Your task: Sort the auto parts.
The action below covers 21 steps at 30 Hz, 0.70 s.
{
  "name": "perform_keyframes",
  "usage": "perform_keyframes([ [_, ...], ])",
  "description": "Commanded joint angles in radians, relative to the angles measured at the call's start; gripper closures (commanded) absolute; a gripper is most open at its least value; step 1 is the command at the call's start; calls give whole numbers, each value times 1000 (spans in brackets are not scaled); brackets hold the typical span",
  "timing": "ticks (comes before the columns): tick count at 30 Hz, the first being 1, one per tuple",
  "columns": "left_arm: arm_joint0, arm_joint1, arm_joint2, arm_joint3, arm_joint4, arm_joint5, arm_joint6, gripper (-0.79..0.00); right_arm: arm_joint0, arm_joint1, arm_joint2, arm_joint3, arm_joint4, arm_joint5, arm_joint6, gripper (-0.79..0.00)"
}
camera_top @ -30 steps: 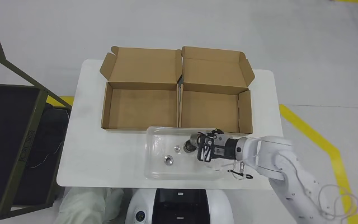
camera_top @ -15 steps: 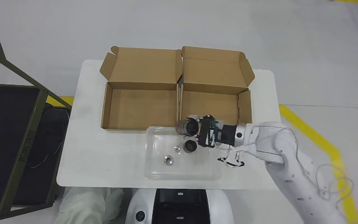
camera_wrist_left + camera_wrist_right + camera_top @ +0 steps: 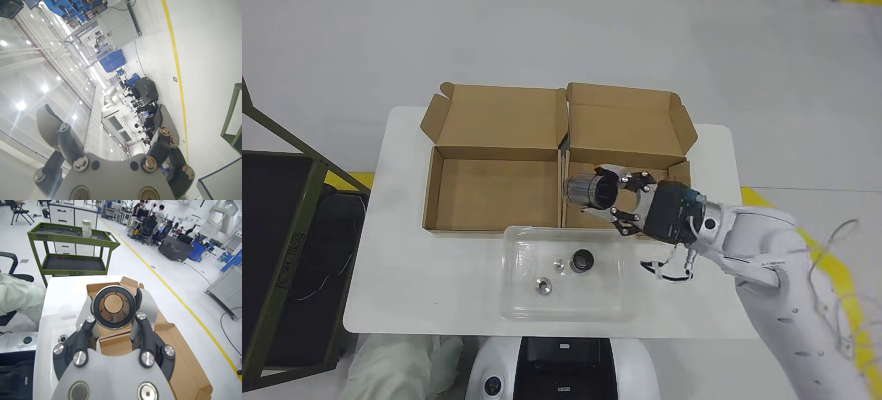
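Since the clear tray (image 3: 517,300) lies nearest the robot on the white worktop (image 3: 402,250), start there; it holds a small black ring (image 3: 584,263), a silver nut (image 3: 543,287) and a smaller silver piece (image 3: 557,265), each apart from the others. The left tool (image 3: 104,115) points roughly level out across the hall, its fingers spread with nothing between them. Just beyond the tray's far rim, the right tool (image 3: 598,190) pinches a metal sleeve (image 3: 582,187) by its sides; in the right wrist view the fingers (image 3: 146,302) press on either flank of its dark-rimmed open end (image 3: 132,311). The sleeve lies on its side in the air, over the near left corner of the right cardboard box (image 3: 679,200), close to the wall it shares with the left cardboard box (image 3: 430,190). Both boxes show bare floors, so nothing seems sorted yet, and the step in hand looks like placing this first part.

To do it well, the sleeve should go further over the right box's floor, well away from the shared wall, so that it cannot catch the cardboard edge or tip into the neighbour; it should come down close to the floor before the fingers part, because a round body lying sideways will probably roll if dropped; the upright flaps (image 3: 627,125) at the far side leave room to go deeper.
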Motion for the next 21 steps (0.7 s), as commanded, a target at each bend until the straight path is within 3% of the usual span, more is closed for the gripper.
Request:
perform_keyframes([
  [1,0,0,0,0,0,0,0,-785,-4,1,12,-11,6,6,-16,0],
  [21,0,0,0,0,0,0,0,-785,-67,8,131,-86,36,18,-187,0],
])
